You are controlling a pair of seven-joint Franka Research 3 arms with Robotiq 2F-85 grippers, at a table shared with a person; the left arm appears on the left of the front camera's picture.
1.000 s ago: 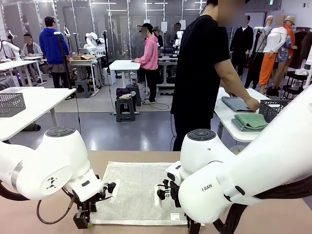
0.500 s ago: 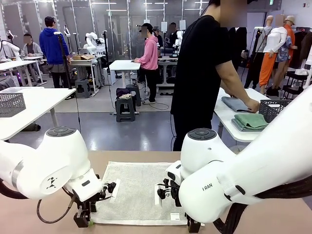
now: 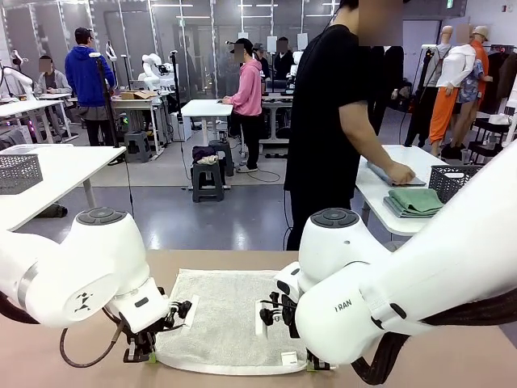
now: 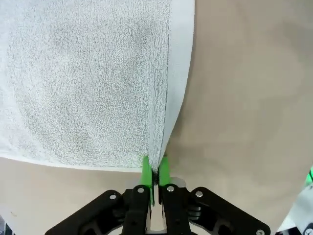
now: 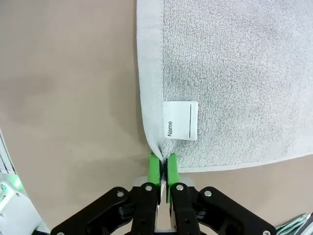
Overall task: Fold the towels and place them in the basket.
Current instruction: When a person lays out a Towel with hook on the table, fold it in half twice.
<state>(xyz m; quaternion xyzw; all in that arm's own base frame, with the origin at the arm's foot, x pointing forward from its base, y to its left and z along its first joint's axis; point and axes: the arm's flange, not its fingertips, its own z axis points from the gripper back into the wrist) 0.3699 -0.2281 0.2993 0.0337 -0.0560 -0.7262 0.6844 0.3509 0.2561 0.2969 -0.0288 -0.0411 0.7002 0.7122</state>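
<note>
The tan table (image 3: 218, 259) before me carries one cream-white towel (image 3: 226, 315), spread flat, its near corners a little lifted.

The front view looks from the robot's side across the cream-white towel (image 3: 230, 311) toward the person (image 3: 331, 121) beyond it. It sits high and close behind both arms. The left wrist view looks down along the left fingers (image 4: 145, 171) at one near corner of that towel, very close to the tan surface (image 4: 244, 98). The right wrist view looks down along the right fingers (image 5: 154, 169) at the other near corner, beside the name label (image 5: 180, 120). All three views share the towel's near edge.
</note>
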